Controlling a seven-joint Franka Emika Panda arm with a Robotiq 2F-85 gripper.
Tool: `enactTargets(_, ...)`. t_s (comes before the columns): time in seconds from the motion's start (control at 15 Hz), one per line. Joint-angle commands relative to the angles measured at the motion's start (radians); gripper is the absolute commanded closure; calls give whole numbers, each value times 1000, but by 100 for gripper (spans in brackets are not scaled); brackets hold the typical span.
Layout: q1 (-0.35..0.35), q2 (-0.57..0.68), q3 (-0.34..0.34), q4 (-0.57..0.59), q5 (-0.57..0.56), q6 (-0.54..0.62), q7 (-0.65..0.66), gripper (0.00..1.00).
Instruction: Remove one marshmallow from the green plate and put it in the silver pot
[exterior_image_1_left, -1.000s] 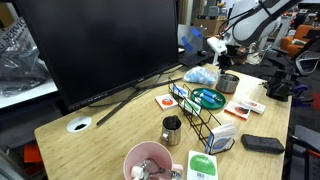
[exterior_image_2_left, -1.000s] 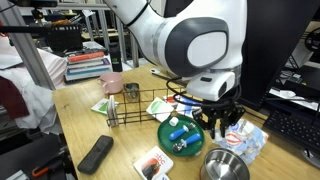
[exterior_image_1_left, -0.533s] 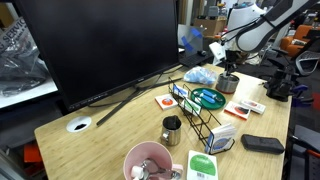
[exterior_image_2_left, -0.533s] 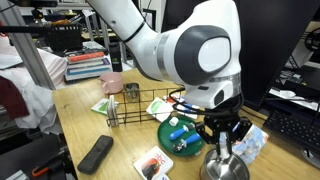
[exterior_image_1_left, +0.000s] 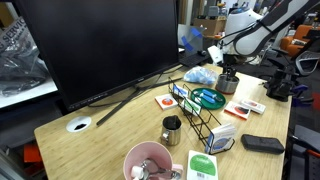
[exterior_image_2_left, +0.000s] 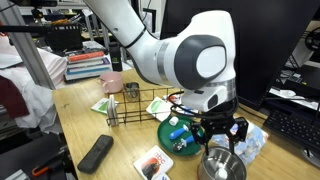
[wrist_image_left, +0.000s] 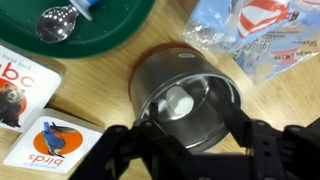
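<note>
The silver pot (wrist_image_left: 158, 70) fills the middle of the wrist view, and a pale marshmallow (wrist_image_left: 178, 100) lies on its bottom. My gripper (wrist_image_left: 187, 138) hangs right above the pot, open, its dark fingers (wrist_image_left: 118, 142) spread to either side of the rim with nothing between them. The green plate (wrist_image_left: 105, 28) lies just beyond the pot, with a silvery piece and a blue piece on it. In both exterior views the gripper (exterior_image_1_left: 229, 71) (exterior_image_2_left: 220, 141) stands over the pot (exterior_image_1_left: 229, 84) (exterior_image_2_left: 224, 169), next to the plate (exterior_image_1_left: 209, 98) (exterior_image_2_left: 176, 137).
A crinkled plastic bag (wrist_image_left: 250, 35) (exterior_image_1_left: 200, 75) lies beside the pot. Picture cards (wrist_image_left: 48, 140) lie near the plate. A black wire rack (exterior_image_1_left: 195, 112), a steel jug (exterior_image_1_left: 172, 129), a pink mug (exterior_image_1_left: 148, 162), a black case (exterior_image_2_left: 96, 153) and a large monitor (exterior_image_1_left: 100, 45) share the wooden table.
The gripper shifted slightly above the pot and lowered toward it. Its jaws went from shut to open, and the marshmallow now lies in the pot.
</note>
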Motion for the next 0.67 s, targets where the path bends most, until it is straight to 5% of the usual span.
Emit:
enactTargets(0.0, -7, -7, 12, 4, 7, 1, -2, 24)
enactTargets(0.2, -9, -26, 24, 2, 17, 1, -3, 7)
enactTargets(0.6, -10, -25, 24, 0, 18, 1, -3, 7)
